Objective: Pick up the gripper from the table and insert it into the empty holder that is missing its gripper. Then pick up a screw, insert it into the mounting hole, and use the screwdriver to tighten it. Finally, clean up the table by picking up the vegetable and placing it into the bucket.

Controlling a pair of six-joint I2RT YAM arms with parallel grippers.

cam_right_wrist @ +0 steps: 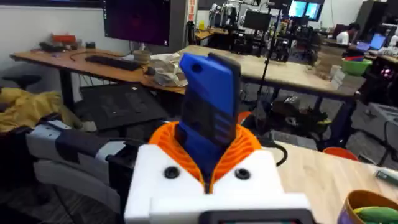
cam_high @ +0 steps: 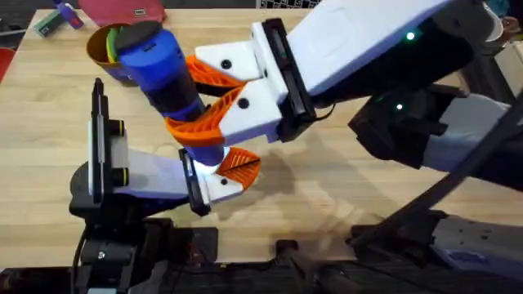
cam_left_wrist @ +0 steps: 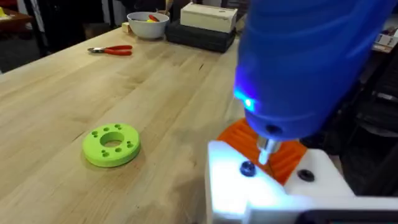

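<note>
Screwdriver (cam_high: 167, 77) is clamped in right gripper (cam_high: 214, 94), bit on screw (cam_left_wrist: 248, 168); left jaws are closed at the bit. Tilt risks bit slipping off.

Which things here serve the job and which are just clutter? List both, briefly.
Job: screwdriver, clamped in the right hand; bucket.
Clutter: green disc, red pliers, white bowl.
</note>
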